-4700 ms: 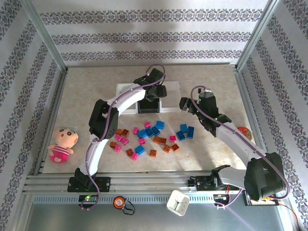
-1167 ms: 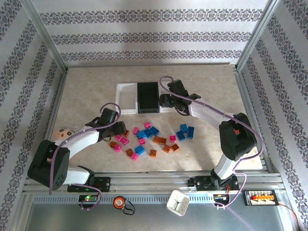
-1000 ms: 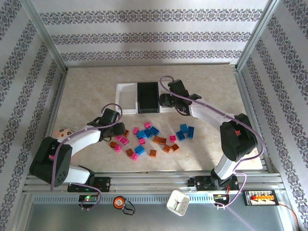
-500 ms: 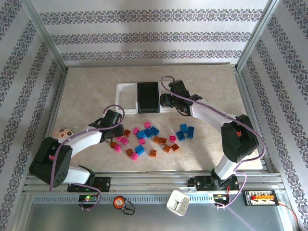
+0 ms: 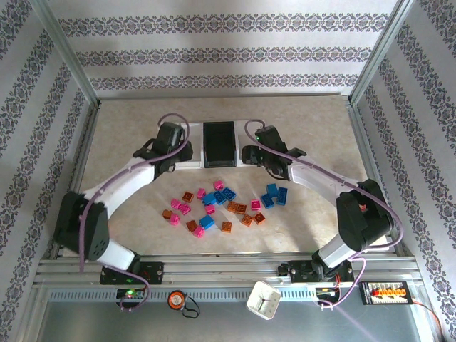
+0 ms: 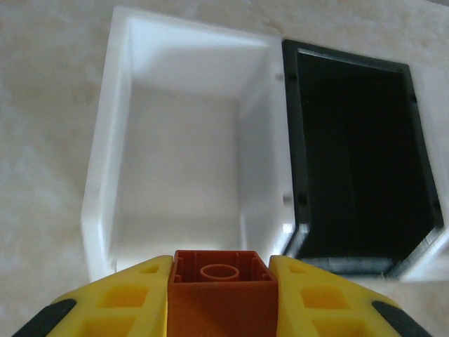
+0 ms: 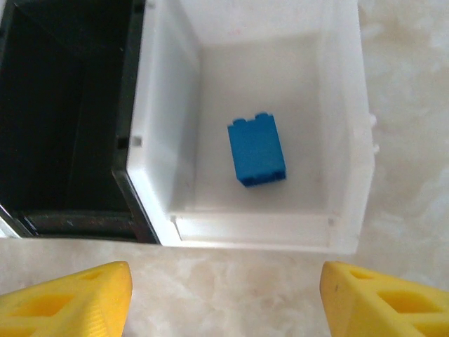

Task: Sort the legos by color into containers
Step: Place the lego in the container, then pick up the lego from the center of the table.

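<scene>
L. gripper, clamped on an orange-brown brick, is brought from the loose legos to the near edge of the left white bin; drop judged imminent. R. gripper is held wide over the right white bin, w/ one blue brick inside.

A blue lego lies in the white bin beside the black bin; fingers apart.
</scene>
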`<state>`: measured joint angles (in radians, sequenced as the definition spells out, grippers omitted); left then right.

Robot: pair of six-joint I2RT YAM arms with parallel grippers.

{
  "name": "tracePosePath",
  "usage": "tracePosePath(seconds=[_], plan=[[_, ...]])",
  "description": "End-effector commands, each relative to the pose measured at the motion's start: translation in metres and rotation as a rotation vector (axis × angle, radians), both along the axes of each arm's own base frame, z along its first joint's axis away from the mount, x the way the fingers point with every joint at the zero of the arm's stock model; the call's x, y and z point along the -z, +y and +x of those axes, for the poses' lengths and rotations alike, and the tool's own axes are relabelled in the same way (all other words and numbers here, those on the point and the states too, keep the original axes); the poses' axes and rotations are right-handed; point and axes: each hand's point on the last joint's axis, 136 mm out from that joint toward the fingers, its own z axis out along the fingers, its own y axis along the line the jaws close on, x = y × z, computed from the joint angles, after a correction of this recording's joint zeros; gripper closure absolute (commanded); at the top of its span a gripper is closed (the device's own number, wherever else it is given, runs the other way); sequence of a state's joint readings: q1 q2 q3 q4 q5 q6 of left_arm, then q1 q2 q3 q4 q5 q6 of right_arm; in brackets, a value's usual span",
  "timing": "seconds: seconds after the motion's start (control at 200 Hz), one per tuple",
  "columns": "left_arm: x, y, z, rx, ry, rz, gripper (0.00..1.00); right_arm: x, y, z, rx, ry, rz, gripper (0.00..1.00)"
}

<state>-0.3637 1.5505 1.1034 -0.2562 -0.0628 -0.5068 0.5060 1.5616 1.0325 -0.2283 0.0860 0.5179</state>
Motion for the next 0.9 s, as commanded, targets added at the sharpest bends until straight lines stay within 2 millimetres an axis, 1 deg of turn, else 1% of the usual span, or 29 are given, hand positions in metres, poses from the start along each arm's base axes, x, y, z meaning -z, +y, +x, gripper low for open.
tracePosePath(seconds=[0.0, 0.08, 0.155, 0.215, 0.285, 0.34, 0.435, 0.53, 0.59, 0.62, 0.645, 0.69, 0.71, 0.72, 0.74, 0.819, 0.844, 0.894], plan=[[0.019, 0.014, 0.026, -0.017, 0.042, 0.083, 0.73, -0.005, -0.011, -0.012, 0.028, -0.007, 0.009, 0.29], [0.03, 0.015, 0.044, -0.027, 0.069, 0.094, 0.73, -0.008, -0.015, -0.022, 0.026, -0.011, 0.01, 0.29], [0.037, 0.017, 0.058, -0.037, 0.09, 0.097, 0.71, -0.008, -0.018, -0.033, 0.019, -0.007, 0.012, 0.29], [0.039, 0.017, 0.066, -0.035, 0.102, 0.096, 0.63, -0.005, -0.02, -0.041, 0.012, 0.005, 0.012, 0.28], [0.032, 0.013, 0.072, -0.024, 0.093, 0.085, 0.51, 0.0, -0.022, -0.049, 0.004, 0.025, 0.014, 0.27], [0.022, 0.011, 0.074, -0.016, 0.074, 0.066, 0.41, 0.004, -0.023, -0.054, -0.002, 0.039, 0.01, 0.27], [-0.003, 0.007, 0.07, -0.004, 0.026, 0.03, 0.34, 0.012, -0.024, -0.062, -0.021, 0.07, -0.001, 0.25], [-0.027, 0.003, 0.055, 0.019, -0.027, -0.029, 0.26, 0.023, -0.024, -0.066, -0.045, 0.116, -0.031, 0.25], [-0.04, -0.001, 0.041, 0.039, -0.059, -0.077, 0.2, 0.033, -0.025, -0.068, -0.062, 0.151, -0.061, 0.25], [-0.041, -0.003, 0.032, 0.049, -0.063, -0.095, 0.17, 0.038, -0.026, -0.068, -0.069, 0.169, -0.079, 0.26], [-0.047, -0.006, 0.024, 0.059, -0.077, -0.114, 0.12, 0.042, -0.027, -0.068, -0.073, 0.184, -0.097, 0.26], [-0.046, -0.007, 0.009, 0.068, -0.078, -0.14, 0.06, 0.048, -0.03, -0.068, -0.078, 0.211, -0.135, 0.26], [-0.05, -0.007, 0.002, 0.07, -0.088, -0.155, 0.05, 0.05, -0.03, -0.068, -0.081, 0.221, -0.148, 0.27], [-0.047, -0.007, -0.001, 0.07, -0.084, -0.158, 0.03, 0.052, -0.031, -0.068, -0.081, 0.23, -0.156, 0.27], [-0.049, -0.007, -0.008, 0.068, -0.092, -0.176, 0.0, 0.055, -0.033, -0.068, -0.082, 0.243, -0.176, 0.27], [-0.046, -0.005, -0.035, 0.06, -0.109, -0.244, 0.0, 0.065, -0.041, -0.068, -0.075, 0.273, -0.24, 0.28], [-0.039, -0.003, -0.044, 0.053, -0.103, -0.259, 0.0, 0.067, -0.043, -0.068, -0.073, 0.28, -0.257, 0.28], [-0.034, -0.002, -0.058, 0.055, -0.103, -0.288, 0.0, 0.071, -0.047, -0.068, -0.068, 0.287, -0.289, 0.29]])
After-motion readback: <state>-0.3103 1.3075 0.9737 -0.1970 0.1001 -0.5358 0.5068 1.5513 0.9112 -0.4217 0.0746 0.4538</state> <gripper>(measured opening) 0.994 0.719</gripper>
